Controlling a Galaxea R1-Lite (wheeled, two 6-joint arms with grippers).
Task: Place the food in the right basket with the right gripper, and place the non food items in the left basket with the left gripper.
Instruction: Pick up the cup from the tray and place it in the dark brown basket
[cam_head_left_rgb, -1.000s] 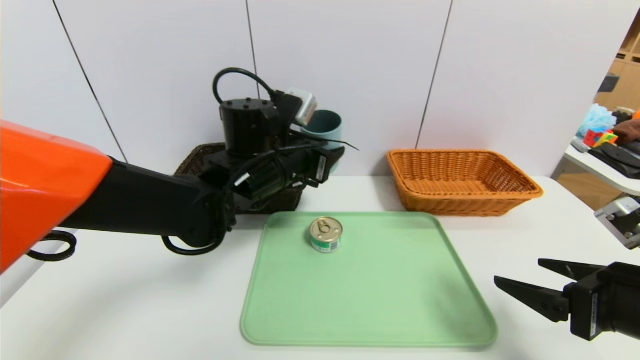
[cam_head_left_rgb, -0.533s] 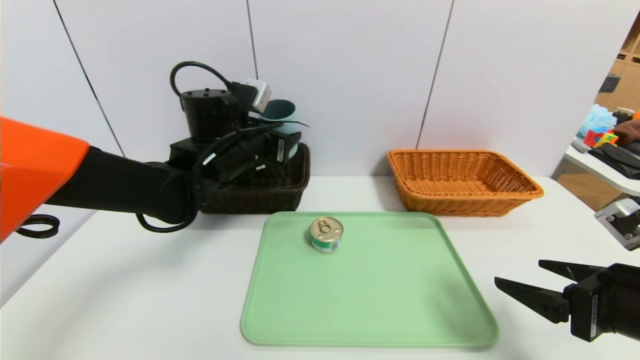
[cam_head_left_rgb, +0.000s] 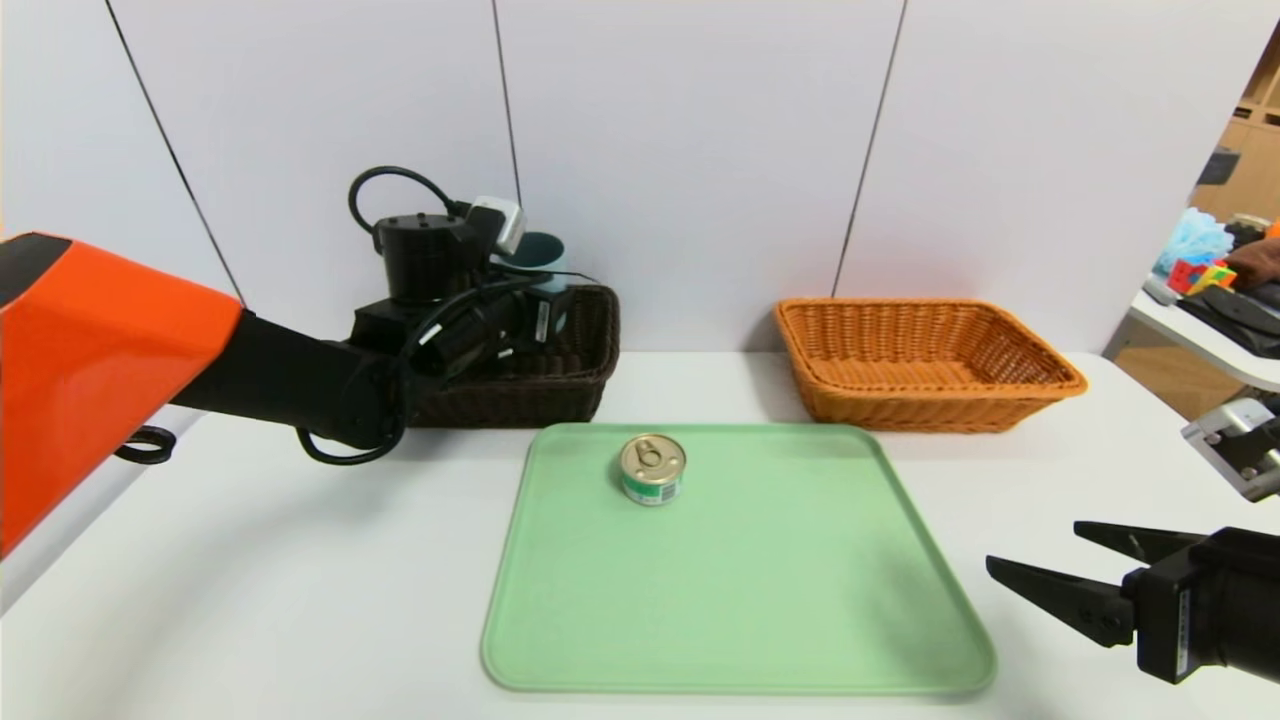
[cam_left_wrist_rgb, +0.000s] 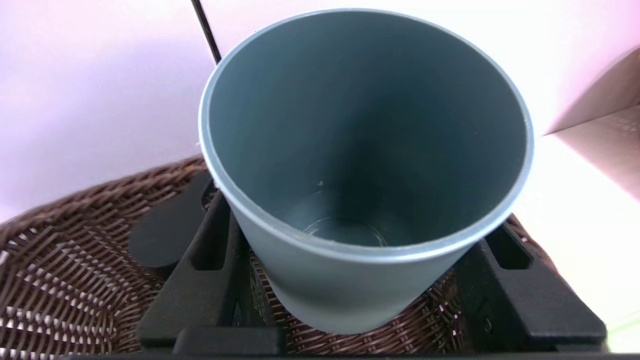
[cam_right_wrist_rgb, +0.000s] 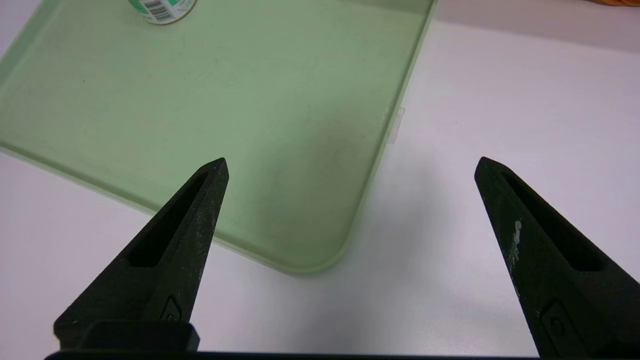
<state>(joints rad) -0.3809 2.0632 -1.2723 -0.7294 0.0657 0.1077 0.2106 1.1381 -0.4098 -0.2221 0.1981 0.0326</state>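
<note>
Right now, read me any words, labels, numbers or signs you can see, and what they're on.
Nothing can be read.
Tin can: green and white label, print too small.
Same can in the right wrist view: a barcode, digits illegible.
Left gripper: white sticker, too blurred.

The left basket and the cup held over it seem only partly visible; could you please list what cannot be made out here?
- Left basket: in the head view the left arm covers most of its inside.
- Cup: whether its base touches the basket floor is hidden by its own body in the left wrist view.
- Black object in the basket: mostly behind the left gripper.
- Tin can: cut off by the right wrist view's edge.
</note>
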